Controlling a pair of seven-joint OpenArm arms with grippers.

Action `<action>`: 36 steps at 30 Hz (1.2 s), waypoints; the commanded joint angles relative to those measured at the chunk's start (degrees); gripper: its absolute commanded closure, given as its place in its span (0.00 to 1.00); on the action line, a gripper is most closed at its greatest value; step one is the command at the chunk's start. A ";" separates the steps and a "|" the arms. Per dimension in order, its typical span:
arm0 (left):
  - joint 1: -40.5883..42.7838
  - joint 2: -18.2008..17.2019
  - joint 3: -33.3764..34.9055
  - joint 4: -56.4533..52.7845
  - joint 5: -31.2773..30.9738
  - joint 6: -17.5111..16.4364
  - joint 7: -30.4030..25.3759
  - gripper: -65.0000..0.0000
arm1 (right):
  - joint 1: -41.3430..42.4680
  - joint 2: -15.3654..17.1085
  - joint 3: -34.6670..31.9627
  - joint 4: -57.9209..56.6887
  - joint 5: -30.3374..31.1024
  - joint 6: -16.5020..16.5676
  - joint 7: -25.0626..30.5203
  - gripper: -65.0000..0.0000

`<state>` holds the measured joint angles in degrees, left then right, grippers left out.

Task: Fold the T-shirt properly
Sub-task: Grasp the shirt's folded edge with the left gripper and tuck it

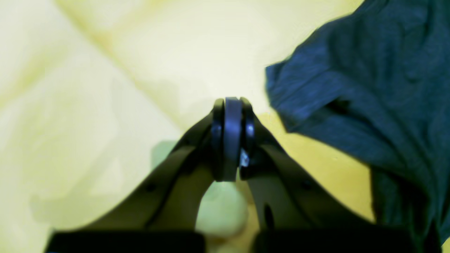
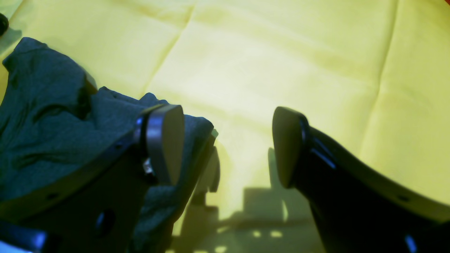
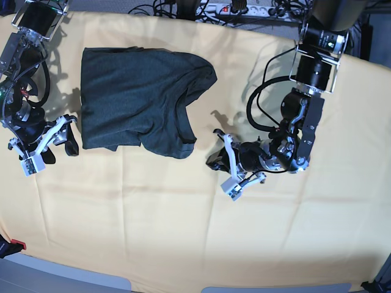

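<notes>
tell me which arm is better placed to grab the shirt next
Right, probably. The right gripper stands open beside the T-shirt, one finger already over its edge. The left gripper is shut on nothing, out on the yellow cloth.

We are seeing the left wrist view going soft: the left gripper and the yellow cloth are blurring, and the T-shirt is running off the right and top edges. In the right wrist view the right gripper is hiding part of the T-shirt, which is also getting cut by the left edge. A dark object at the top left corner is staying too cropped to name. In the base view a small red item is too tiny to identify.
</notes>
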<state>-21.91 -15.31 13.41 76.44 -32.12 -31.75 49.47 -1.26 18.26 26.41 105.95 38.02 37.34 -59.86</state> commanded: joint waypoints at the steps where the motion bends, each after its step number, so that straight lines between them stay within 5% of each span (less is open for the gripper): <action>1: -1.46 -0.63 -0.37 0.79 -1.11 -0.04 -1.03 1.00 | 0.94 0.96 0.37 0.83 0.98 0.20 1.29 0.38; 4: -1.46 -2.54 -0.37 0.79 -3.06 -0.09 -0.48 1.00 | 0.92 0.96 0.35 0.83 1.09 0.20 1.31 0.38; 7: -1.49 -4.09 -0.37 0.83 -11.91 -2.29 3.74 1.00 | 0.90 0.94 0.24 0.83 1.18 0.24 2.23 0.40; 9: -1.46 -4.59 -0.37 0.92 -19.89 -6.54 9.14 1.00 | 0.94 0.96 0.20 0.83 1.18 0.22 3.69 0.53; 12: -1.38 -4.68 -0.37 0.94 -34.32 -8.25 20.13 1.00 | 1.51 0.96 -0.09 0.81 1.25 2.05 5.73 1.00; 17: -0.98 -4.61 -0.35 1.16 -49.20 -8.25 26.75 1.00 | 3.10 0.98 -5.35 0.81 0.98 2.66 6.49 1.00; 25: -0.61 -1.36 -0.28 5.88 -52.24 -8.25 30.53 1.00 | 6.62 0.98 -18.93 0.74 -8.76 2.66 9.16 1.00; 30: -0.31 0.24 3.61 10.86 -52.65 -8.25 30.53 1.00 | 8.39 1.01 -19.67 -2.71 -13.55 2.66 11.08 1.00; 36: -0.31 0.24 15.34 15.56 -49.18 -8.25 30.53 1.00 | 11.61 2.86 -19.76 -12.90 -10.69 2.66 11.21 1.00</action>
<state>-21.08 -15.22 29.26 90.98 -79.96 -39.66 80.51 8.95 20.16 6.28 92.14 26.87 40.14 -49.82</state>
